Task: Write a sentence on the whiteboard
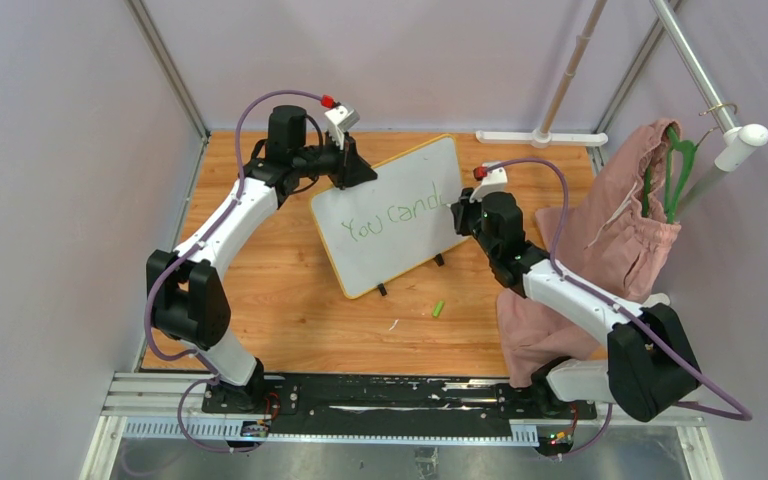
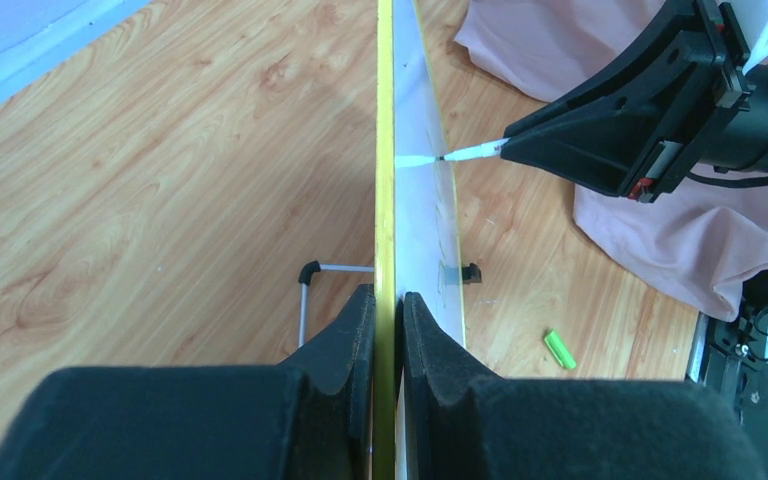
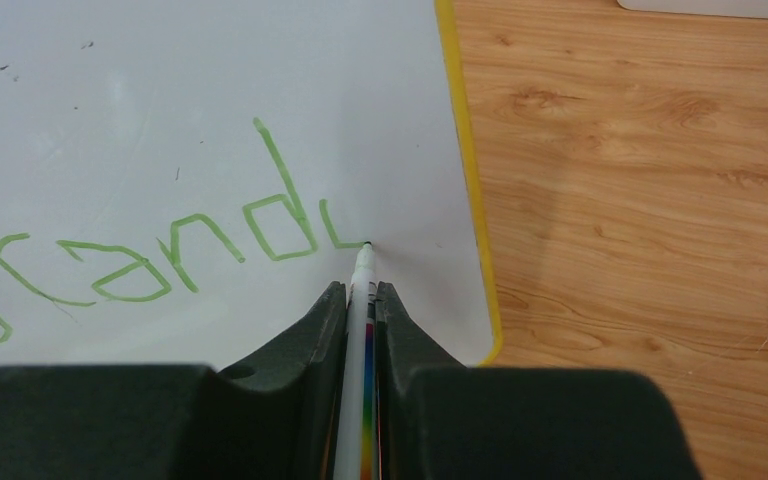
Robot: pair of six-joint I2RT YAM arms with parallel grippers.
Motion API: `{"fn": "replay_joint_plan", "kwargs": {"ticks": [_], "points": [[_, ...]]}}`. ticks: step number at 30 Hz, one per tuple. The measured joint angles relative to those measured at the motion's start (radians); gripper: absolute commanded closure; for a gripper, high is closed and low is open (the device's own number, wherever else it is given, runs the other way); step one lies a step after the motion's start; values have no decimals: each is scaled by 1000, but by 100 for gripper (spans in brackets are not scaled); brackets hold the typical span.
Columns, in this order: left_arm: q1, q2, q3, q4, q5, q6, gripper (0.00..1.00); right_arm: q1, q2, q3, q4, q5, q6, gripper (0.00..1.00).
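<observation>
The whiteboard [image 1: 400,255] stands tilted on its black feet mid-table; its yellow rim [image 2: 385,150] runs edge-on through the left wrist view. Green lettering [image 1: 390,213] on it reads "You can d", followed by a short hooked stroke [image 3: 332,232]. My left gripper [image 1: 357,168] [image 2: 388,300] is shut on the board's upper left edge. My right gripper [image 1: 458,212] [image 3: 360,292] is shut on a white marker [image 3: 361,275]. The marker tip touches the board right after the hooked stroke, near the right rim. The marker [image 2: 468,153] also shows against the board face in the left wrist view.
A green marker cap [image 1: 439,309] [image 2: 559,348] lies on the wooden table in front of the board. A pink garment [image 1: 610,240] on a green hanger [image 1: 676,168] hangs at the right, behind my right arm. A white pole base [image 1: 542,137] sits at the back.
</observation>
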Motion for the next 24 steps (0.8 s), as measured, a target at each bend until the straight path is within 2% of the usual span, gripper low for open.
{"fn": "replay_joint_plan", "kwargs": {"ticks": [24], "points": [[-6, -10, -6, 2, -2, 3, 100, -21, 11, 80, -13, -17, -8, 100]]}}
